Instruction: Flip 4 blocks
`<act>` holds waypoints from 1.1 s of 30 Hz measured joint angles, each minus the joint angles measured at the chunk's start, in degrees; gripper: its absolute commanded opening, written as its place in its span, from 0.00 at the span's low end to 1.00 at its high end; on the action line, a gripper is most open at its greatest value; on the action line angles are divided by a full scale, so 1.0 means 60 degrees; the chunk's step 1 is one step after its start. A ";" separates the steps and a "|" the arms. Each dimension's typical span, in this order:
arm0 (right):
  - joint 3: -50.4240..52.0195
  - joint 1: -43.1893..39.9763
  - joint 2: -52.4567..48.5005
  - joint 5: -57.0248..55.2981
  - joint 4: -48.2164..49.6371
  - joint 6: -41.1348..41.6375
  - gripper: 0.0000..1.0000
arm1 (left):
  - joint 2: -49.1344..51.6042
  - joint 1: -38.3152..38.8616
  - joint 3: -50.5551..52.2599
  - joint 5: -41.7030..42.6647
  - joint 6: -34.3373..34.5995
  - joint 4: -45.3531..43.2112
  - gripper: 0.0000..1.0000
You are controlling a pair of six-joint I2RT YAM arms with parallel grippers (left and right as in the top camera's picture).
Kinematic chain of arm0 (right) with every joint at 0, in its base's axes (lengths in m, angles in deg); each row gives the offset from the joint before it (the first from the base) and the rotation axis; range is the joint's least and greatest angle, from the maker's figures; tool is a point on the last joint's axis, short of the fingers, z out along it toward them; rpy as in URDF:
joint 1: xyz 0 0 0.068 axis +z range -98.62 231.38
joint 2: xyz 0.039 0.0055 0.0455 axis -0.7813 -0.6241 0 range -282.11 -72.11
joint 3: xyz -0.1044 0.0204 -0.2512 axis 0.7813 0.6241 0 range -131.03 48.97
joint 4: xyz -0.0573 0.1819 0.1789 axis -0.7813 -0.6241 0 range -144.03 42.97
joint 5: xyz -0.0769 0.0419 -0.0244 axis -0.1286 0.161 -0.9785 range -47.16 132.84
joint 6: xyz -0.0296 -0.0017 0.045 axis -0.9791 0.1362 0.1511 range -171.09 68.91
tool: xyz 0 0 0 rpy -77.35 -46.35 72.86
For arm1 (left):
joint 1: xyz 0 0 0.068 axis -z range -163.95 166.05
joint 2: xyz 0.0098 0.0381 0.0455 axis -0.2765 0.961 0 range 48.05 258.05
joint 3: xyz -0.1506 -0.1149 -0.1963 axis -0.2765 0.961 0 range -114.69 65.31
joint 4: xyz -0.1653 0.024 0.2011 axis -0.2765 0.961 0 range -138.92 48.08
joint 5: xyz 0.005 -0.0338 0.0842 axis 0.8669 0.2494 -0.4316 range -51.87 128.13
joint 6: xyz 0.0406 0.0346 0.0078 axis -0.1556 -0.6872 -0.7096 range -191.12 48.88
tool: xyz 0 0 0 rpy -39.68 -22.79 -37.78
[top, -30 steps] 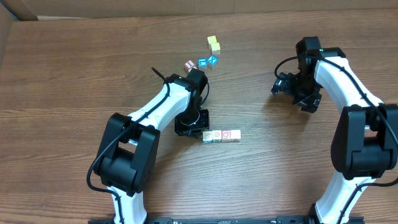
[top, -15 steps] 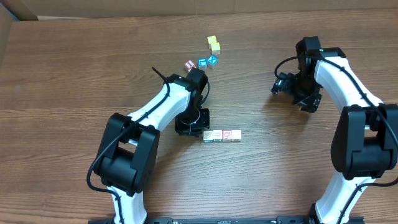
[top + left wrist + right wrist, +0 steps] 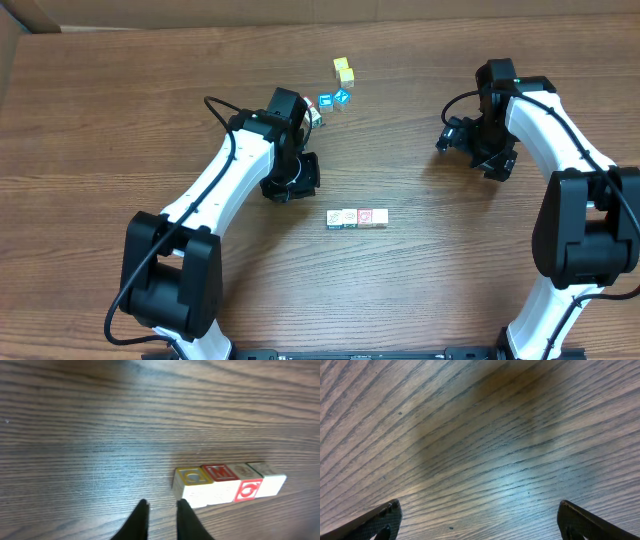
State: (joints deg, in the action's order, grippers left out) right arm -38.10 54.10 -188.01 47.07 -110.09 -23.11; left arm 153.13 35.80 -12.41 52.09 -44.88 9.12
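Observation:
Four small pale-wood blocks (image 3: 227, 482) lie in a tight row on the table, also seen in the overhead view as the row of blocks (image 3: 357, 217). Their top faces show a yellow frame (image 3: 191, 477), a red letter (image 3: 220, 472), a grey mark (image 3: 245, 470) and a pale face (image 3: 267, 474). My left gripper (image 3: 162, 506) hovers just short of the row's left end, its fingertips parted by a narrow gap with nothing between them. From above, the left gripper (image 3: 296, 186) sits up and left of the row. My right gripper (image 3: 480, 522) stands wide open over bare wood, far to the right (image 3: 455, 135).
Two plain yellow cubes (image 3: 344, 70) and two bright blue-faced cubes (image 3: 332, 99) lie at the back of the table, just right of my left arm's forearm (image 3: 285, 110). The table is brown wood grain.
My left arm has drawn back up and to the left, away from the row's left end, and its jaws have parted slightly. The row and the right arm have not moved.

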 measured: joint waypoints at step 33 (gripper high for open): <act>0.0000 0.0000 0.0000 0.0000 -0.0007 0.0004 1.00 | -0.0015 0.0004 0.0000 -0.0149 -0.0044 0.0459 0.04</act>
State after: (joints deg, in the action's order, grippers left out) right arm -38.10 54.10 -188.01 47.07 -110.14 -23.08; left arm 153.04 35.82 -12.41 51.19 -45.14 11.87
